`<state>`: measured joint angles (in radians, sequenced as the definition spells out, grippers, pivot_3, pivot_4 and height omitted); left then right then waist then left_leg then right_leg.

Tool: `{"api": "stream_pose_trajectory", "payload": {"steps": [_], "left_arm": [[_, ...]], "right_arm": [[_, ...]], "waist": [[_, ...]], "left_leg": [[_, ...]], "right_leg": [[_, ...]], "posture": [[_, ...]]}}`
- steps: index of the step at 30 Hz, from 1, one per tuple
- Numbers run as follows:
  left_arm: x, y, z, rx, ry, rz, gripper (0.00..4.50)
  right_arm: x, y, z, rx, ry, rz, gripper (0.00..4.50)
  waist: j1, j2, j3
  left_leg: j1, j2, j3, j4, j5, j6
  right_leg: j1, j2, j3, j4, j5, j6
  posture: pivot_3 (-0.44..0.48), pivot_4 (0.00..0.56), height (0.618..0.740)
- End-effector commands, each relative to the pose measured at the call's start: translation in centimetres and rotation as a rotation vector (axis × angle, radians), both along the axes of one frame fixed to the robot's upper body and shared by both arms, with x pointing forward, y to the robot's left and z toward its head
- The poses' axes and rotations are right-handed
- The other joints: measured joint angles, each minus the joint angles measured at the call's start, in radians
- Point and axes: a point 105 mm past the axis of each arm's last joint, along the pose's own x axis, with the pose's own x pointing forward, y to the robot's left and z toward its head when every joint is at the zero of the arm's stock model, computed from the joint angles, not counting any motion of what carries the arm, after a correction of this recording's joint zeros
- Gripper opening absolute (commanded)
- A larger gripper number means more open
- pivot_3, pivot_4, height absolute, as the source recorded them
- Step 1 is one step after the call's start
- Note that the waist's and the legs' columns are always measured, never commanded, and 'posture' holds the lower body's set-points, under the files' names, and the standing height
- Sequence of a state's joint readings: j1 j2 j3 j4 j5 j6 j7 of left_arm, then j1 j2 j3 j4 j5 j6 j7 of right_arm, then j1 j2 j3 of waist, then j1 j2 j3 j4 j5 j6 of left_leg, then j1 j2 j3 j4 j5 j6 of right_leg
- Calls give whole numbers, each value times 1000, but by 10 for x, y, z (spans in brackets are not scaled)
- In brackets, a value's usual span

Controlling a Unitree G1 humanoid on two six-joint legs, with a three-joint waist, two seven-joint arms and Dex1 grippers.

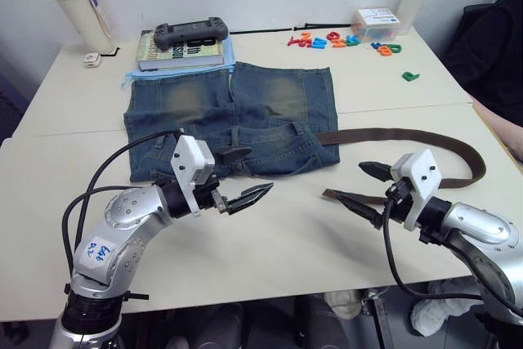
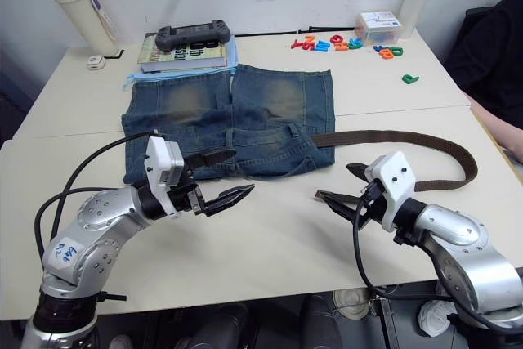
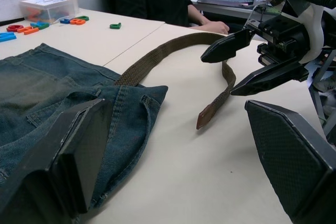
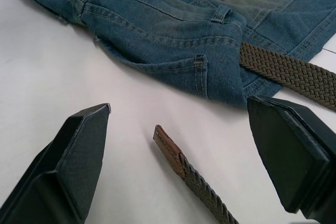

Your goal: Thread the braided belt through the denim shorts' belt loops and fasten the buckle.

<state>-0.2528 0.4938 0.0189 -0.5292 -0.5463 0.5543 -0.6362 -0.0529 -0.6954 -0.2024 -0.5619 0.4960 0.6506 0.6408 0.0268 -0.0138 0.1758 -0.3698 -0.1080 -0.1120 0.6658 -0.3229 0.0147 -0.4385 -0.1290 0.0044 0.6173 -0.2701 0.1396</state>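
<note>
Pale tabletops [image 1: 270,251] pushed together carry the scene, with a white wall behind. Denim shorts [image 1: 237,116] lie flat, blue with faded tan patches on both legs, waistband toward the robot. One belt loop [image 4: 200,62] shows as a narrow stitched strip on the waistband. From the shorts' right side a braided belt [image 1: 409,135] emerges, dark olive-brown weave, runs away from the shorts, loops around and doubles back toward them; its tan leather tip [image 4: 168,148] lies bare on the table just short of the shorts' waistband.

Near the shorts' waistband the left gripper [image 1: 241,177] hovers with fingers spread, one finger over the denim edge, the other over bare table. On the shorts' right, the right gripper [image 1: 364,188] also has its fingers spread wide, straddling the belt tip without touching it.

Beyond the shorts lie a book [image 1: 181,53] with a black game controller [image 1: 192,33] on top, a white tumbler [image 1: 79,12], coloured magnetic letters [image 1: 335,39] and a clear plastic box [image 1: 376,22]. A sticker on the left arm bears handwriting I cannot read.
</note>
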Motion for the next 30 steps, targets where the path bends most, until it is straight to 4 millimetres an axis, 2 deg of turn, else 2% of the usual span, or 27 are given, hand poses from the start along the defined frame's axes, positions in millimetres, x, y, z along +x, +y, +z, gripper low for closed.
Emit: {"api": "stream_pose_trajectory", "payload": {"steps": [1,6,11,17,23,30], "left_arm": [[-2,-2,3,8,-15,-34,4446],[-2,-5,2,5,-9,-67,4446],[-2,-5,2,8,-19,-72,4446],[-4,-4,2,10,-24,-76,4446],[-5,-4,2,8,-25,-70,4446],[-7,-6,1,-2,-23,-65,4446]], "right_arm": [[-4,2,11,0,-55,8,4500],[-7,-5,4,-60,-14,28,4500],[-1,-15,-4,-161,31,34,4500],[6,-39,-28,-335,172,29,4500],[15,-57,-39,-400,260,-15,4500],[17,-66,-47,-452,336,-3,4500]], "waist": [[0,0,0],[0,0,0],[-1,0,0],[0,0,0],[0,0,0],[0,0,0]], "left_leg": [[0,0,0,0,0,0],[0,0,0,0,0,0],[0,0,0,0,0,0],[0,0,0,0,0,0],[0,0,1,0,0,0],[0,0,1,0,0,0]], "right_leg": [[0,0,0,0,0,0],[0,0,0,0,0,0],[0,0,0,0,0,0],[0,0,0,0,0,0],[0,0,0,0,0,0],[0,0,0,0,0,0]], "posture": [[0,150,713],[0,150,713],[0,150,713],[0,150,713],[0,150,713],[0,150,713]]}}
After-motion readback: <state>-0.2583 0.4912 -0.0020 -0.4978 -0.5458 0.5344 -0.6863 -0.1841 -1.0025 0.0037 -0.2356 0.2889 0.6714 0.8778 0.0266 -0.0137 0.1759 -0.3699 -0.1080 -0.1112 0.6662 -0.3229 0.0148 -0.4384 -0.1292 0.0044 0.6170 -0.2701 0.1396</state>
